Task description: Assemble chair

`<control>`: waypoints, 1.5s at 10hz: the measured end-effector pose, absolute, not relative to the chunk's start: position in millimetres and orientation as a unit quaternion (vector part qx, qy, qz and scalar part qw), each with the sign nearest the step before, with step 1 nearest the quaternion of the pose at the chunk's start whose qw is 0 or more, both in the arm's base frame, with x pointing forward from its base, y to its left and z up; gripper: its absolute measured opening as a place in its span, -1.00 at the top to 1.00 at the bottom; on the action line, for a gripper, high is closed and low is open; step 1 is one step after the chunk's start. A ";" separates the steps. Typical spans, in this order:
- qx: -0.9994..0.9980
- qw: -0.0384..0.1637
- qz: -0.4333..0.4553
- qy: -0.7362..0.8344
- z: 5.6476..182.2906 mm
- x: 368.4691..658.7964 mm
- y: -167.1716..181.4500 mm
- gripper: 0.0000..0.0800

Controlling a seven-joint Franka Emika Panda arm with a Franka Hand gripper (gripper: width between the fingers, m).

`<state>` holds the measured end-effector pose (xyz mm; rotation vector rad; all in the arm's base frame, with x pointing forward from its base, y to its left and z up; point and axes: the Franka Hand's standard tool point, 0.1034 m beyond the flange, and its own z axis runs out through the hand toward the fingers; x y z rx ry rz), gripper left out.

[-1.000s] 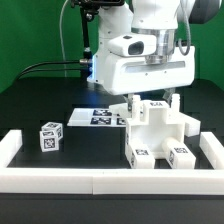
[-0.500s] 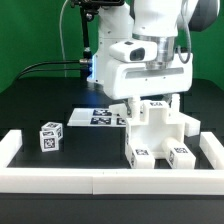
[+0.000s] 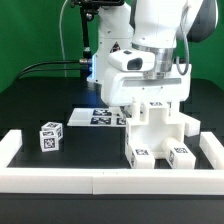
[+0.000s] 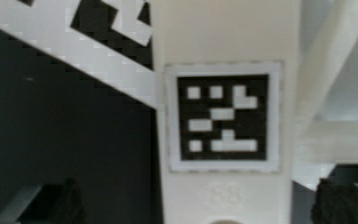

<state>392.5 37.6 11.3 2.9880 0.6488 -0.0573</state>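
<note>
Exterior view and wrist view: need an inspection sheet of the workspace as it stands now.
Surface: black table, fenced by low white border rails.
Job's things: partly built chair at the exterior view's right; two loose tagged blocks at its left, standing together.
Clutter: marker board lying flat behind them; nothing else seen.
Grippers: end effector open behind the chair, dark fingers on either side of a tagged panel, not gripping it.
Cables: black cables run in behind the arm from the exterior view's left, off the table.
Surroundings: green backdrop.
</note>
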 end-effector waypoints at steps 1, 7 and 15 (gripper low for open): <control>0.979 0.041 -0.019 0.201 11.0 392.8 32.3 -0.62; 0.980 0.041 -0.019 0.194 11.1 392.6 32.0 0.28; 0.991 -0.048 -0.072 0.100 131.9 410.0 57.9 0.28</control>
